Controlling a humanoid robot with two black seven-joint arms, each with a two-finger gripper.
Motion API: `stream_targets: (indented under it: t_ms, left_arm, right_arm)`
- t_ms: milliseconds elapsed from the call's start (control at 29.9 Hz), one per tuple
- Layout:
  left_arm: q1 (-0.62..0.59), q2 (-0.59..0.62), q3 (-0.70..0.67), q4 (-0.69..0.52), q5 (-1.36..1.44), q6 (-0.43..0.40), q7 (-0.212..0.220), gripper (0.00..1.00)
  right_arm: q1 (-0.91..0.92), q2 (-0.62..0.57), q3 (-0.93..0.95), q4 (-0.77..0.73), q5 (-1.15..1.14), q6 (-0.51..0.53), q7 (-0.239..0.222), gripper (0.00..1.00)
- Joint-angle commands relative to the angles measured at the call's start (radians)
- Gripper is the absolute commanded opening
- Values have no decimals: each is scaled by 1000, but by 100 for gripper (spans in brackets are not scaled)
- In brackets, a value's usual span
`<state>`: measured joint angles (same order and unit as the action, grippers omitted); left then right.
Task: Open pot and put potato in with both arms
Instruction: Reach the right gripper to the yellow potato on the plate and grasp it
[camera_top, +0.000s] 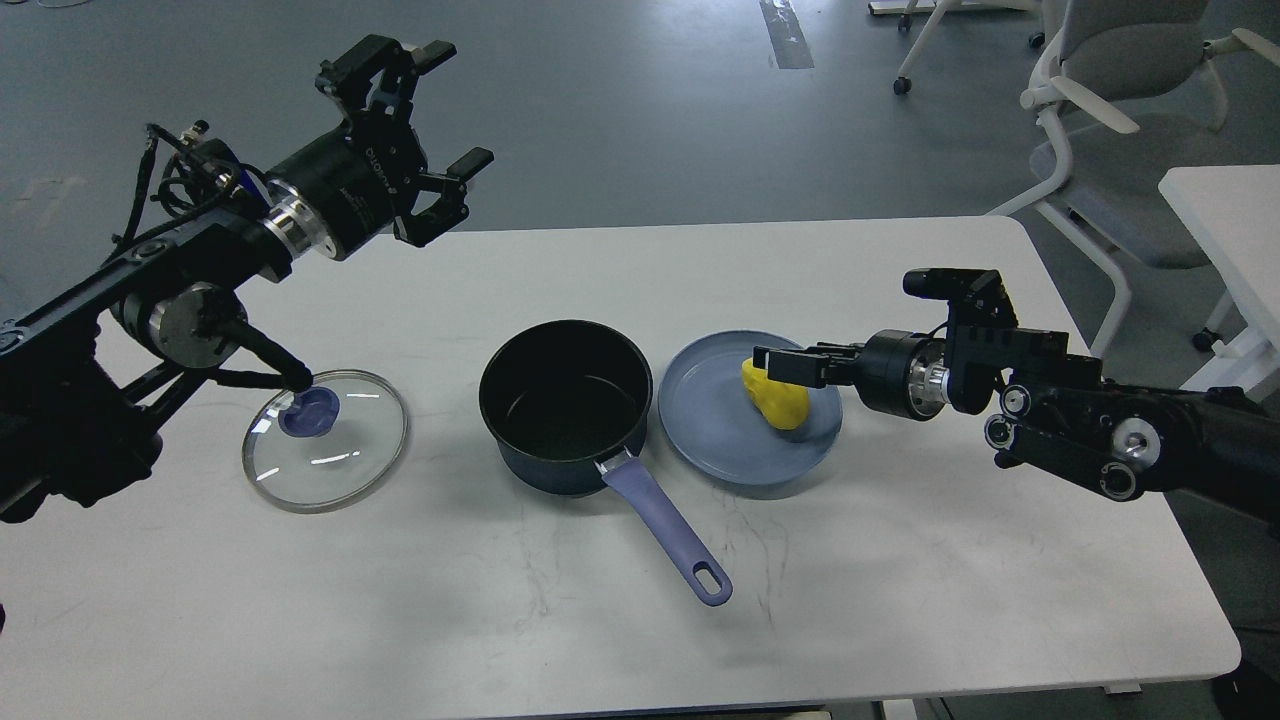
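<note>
The dark pot (565, 400) stands open and empty at the table's middle, its purple handle (665, 530) pointing toward me. Its glass lid (340, 460) with a blue knob (305, 413) lies flat on the table to the left. The yellow potato (782, 402) lies on a blue plate (705, 420) right of the pot. My right gripper (775, 366) reaches in from the right and its tips overlap the potato's top; its fingers are seen side-on and cannot be told apart. My left gripper (457, 102) is open and empty, held high above the table's back left.
The white table (900, 560) has bare surface at the front and right. My left arm's elbow (185, 325) hangs close over the lid's back edge. Office chairs (1120, 70) and another white table (1225, 215) stand at the back right.
</note>
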<state>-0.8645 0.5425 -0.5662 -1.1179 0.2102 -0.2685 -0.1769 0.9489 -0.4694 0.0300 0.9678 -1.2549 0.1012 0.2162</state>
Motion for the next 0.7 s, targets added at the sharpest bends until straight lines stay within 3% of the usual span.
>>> stream_targets:
  t_ms: [0, 602, 669]
  left_arm:
    - [1, 1, 0, 0, 0, 0, -1, 99]
    - [4, -1, 0, 0, 14, 2, -30, 99]
    - [8, -1, 0, 0, 14, 2, -30, 99]
  right_arm:
    - [-2, 32, -2, -30, 0, 0, 0, 98]
    - [-2, 112, -59, -100, 0, 0, 0, 92]
    - [-4, 113, -61, -101, 0, 0, 2, 84]
